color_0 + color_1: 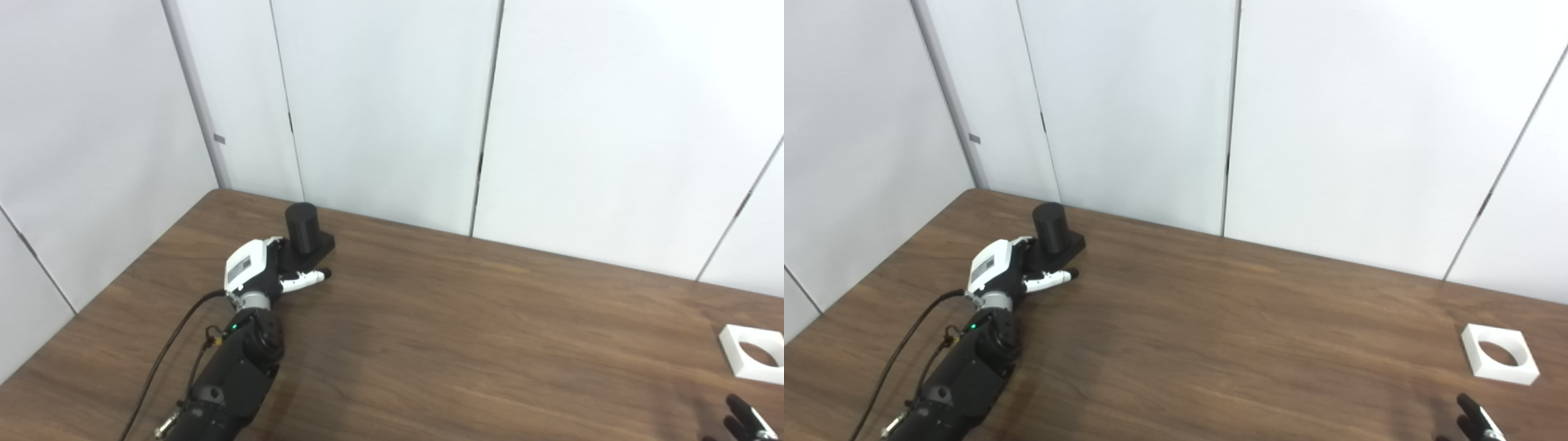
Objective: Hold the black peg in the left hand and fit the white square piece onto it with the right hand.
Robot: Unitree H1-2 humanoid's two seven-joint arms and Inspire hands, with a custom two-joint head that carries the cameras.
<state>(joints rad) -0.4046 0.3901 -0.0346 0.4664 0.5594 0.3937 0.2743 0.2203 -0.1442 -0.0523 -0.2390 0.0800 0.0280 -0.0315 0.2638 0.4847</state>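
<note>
**Left eye view: peg reached, square piece waiting**

Left hand (pixel 260 269) curls at the black peg's (pixel 302 228) base, far left on table (pixel 459 318). White square piece (pixel 1499 354) lies far right: rigid, light; pinch its outer edges. Right hand (pixel 1473 419): barely visible, state unclear.

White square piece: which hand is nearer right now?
Right. The right hand sits just in front of the white piece, at the table's near right edge, not touching it. The left hand is far across the table, at the black peg.
</note>
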